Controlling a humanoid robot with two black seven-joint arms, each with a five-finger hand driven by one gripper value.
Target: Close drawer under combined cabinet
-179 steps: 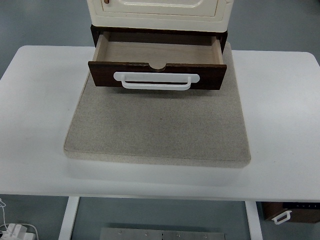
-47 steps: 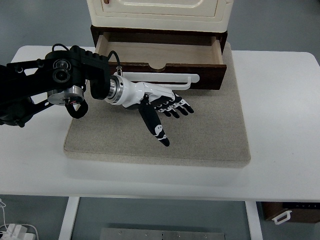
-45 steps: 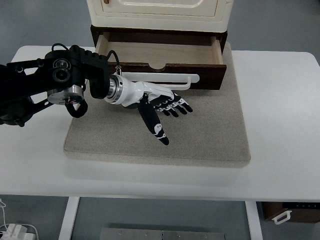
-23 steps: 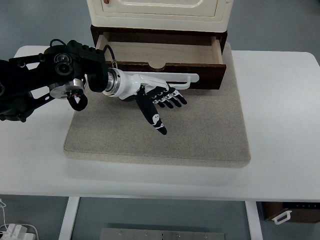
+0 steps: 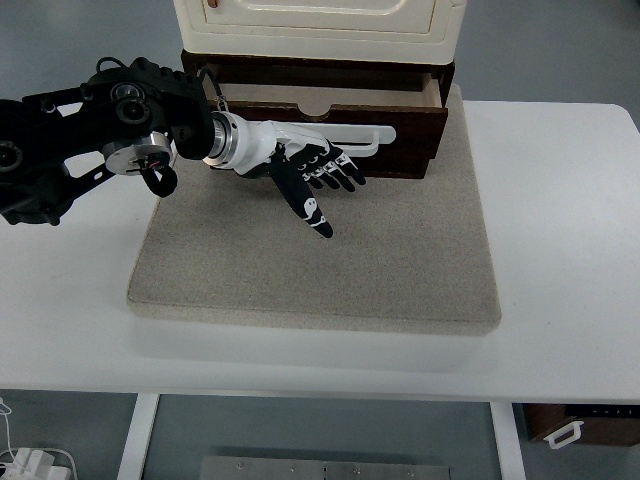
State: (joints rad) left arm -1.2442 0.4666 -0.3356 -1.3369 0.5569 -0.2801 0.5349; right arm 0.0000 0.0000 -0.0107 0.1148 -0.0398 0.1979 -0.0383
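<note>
White and black, the left hand [image 5: 305, 172] lies flat against the front of the drawer [image 5: 410, 118], fingers [image 5: 338, 172] stretched out straight and close together, pointing down and to the right, away from the line of the white handle [image 5: 380, 135]. The thumb [image 5: 308, 207] sticks out on its own, angled down toward the mat [image 5: 320, 260]. The hand holds nothing; its back and knuckles sit against the handle and the dark wood panel behind it, though whether the contact is on the handle alone or the panel too cannot be told from above. A silver wrist ring joins the hand to the black left arm [image 5: 80, 140], which comes in from the left edge with its bulky joints and a loop of cable over the table [image 5: 560, 250].

The drawer sits under the cabinet [image 5: 320, 25], at the far edge of the mat, and is open only a little: a narrow strip of its pale wooden floor shows between the dark front panel and the cabinet's dark base. The front panel has a half-round notch in the middle of its top edge. The handle's right end reaches past the fingertips.

The cabinet above is cream, with a panelled front that runs out of the top of the view. The grey-beige mat covers the middle of the white table, and its near half is bare. Below the table's near edge, a white leg and grey floor show.
</note>
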